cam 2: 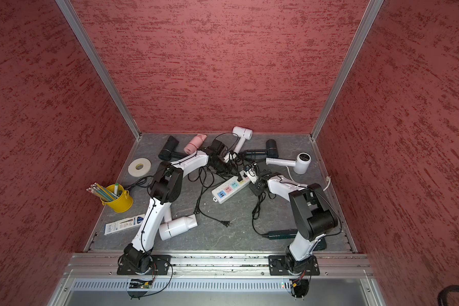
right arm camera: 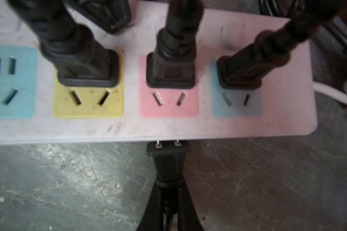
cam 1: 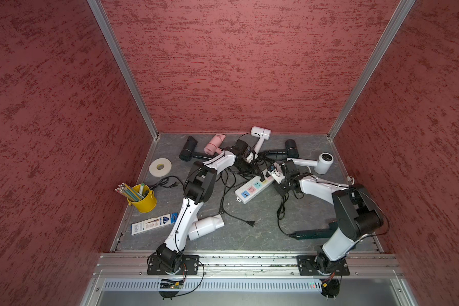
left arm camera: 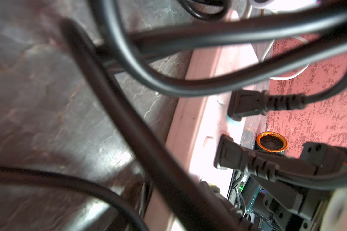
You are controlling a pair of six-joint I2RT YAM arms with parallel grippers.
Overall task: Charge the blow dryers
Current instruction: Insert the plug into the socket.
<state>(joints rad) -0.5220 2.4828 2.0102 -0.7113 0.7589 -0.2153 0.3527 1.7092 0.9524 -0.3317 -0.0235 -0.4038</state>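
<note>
free: teal socket (right arm camera: 10, 80) | blocked: three seated plugs (right arm camera: 169, 68) beside it | cords (left arm camera: 208, 34) tangled

Blurred cords (left arm camera: 128, 130) hide part of the power strip (left arm camera: 198, 120). The right arm (cam 1: 355, 212) covers part of the dark green dryer (cam 1: 313, 233).

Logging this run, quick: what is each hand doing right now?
Left hand: cannot be told, cords block the view.
Right hand: closed on a black two-pin plug.

Both top views are sharp and evenly lit, the textured red walls (cam 1: 64, 106) splaying toward the frame edges. In the left wrist view, thin black cords (left arm camera: 131, 130) near the lens blur and the long white power strip (left arm camera: 196, 124) glares pinkish. The right wrist view's upper edge is soft, its black two-pin plug (right arm camera: 167, 154) crisp.
</note>
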